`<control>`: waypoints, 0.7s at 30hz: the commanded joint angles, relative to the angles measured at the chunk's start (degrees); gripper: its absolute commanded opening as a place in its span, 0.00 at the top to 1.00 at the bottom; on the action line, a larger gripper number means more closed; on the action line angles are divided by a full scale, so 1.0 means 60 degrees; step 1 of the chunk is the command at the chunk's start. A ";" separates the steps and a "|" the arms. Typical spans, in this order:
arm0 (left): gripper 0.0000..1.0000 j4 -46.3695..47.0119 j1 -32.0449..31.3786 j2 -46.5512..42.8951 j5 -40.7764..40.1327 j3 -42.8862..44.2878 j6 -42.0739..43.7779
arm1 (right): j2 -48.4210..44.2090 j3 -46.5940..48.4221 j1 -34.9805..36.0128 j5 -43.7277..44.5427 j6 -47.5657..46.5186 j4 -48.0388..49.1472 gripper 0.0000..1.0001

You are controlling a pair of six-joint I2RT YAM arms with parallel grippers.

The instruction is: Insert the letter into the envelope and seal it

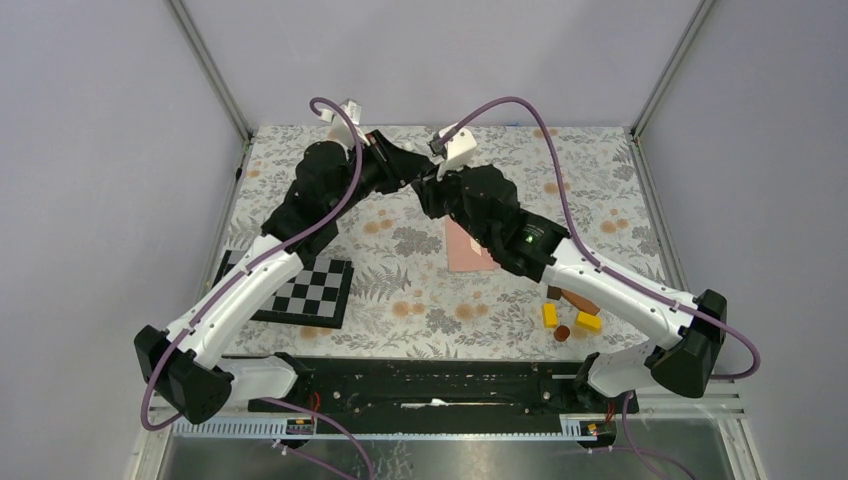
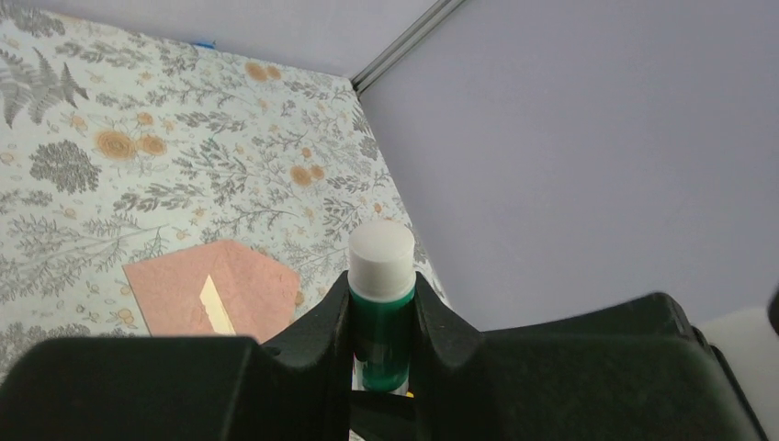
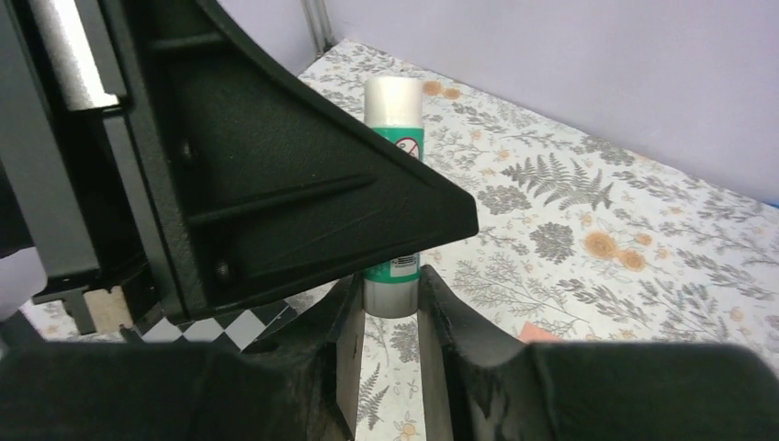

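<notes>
Contents of the scene, listed left to right.

1. Table [image 1: 420, 300]: covered with a grey floral cloth, on which all loose items are laid.
2. Checkerboard [image 1: 305, 290]: black and white, laid flat at the near left, partly overlapped by the left arm in the top view.
3. Left gripper [image 2: 381, 308]: raised above the far middle of the table and closed on the glue stick. The green barrel is pinched between both fingers.
4. Glue stick [image 2: 379, 344]: green barrel with a white cap. It is held off the table between the two grippers, and its white cap is seen projecting beyond the left fingers.
5. Right gripper [image 3: 390, 303]: brought up against the left gripper from the right. Its fingers are seen lying against both sides of the stick's other white end, closed on it.
6. Envelope [image 1: 468, 247]: salmon-pink, laid flat on the cloth just right of centre. It lies nearer the arm bases than the two grippers, well apart from the checkerboard, with its right edge hidden under the right forearm. In the left wrist view its pointed flap is seen, and a narrow cream strip [image 2: 216, 305] shows on its face.
7. Yellow blocks [image 1: 549, 315]: two, set at the near right.
8. Brown pieces [image 1: 578, 300]: three, placed just beside the yellow blocks.
</notes>
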 commanded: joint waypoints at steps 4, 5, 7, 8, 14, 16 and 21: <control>1.00 0.3263 -0.0021 -0.1327 0.1450 -0.1216 0.0475 | -0.1073 -0.0323 -0.1807 -0.5134 0.2158 0.0958 0.81; 1.00 0.3680 -0.0017 -0.1508 0.1690 -0.1506 0.0503 | -0.1162 -0.0424 -0.2152 -0.6158 0.2512 0.1191 0.81; 1.00 0.4528 -0.0014 -0.1779 0.2227 -0.1912 0.0489 | -0.1246 -0.0505 -0.2588 -0.7779 0.3175 0.1697 0.82; 1.00 0.4917 -0.0008 -0.1885 0.2508 -0.2092 0.0441 | -0.1247 -0.0535 -0.2724 -0.8543 0.3512 0.2008 0.82; 1.00 0.5984 -0.0020 -0.2088 0.3320 -0.2543 0.0145 | -0.1276 -0.0823 -0.3141 -1.1018 0.5294 0.3871 0.84; 1.00 0.5908 -0.0024 -0.2107 0.3184 -0.2553 0.0192 | -0.1433 -0.0803 -0.3147 -1.0824 0.5156 0.3621 0.80; 1.00 0.4189 -0.0024 -0.1989 0.1751 -0.2028 0.0667 | -0.2016 -0.0824 -0.3065 -0.8903 0.3704 0.2143 0.40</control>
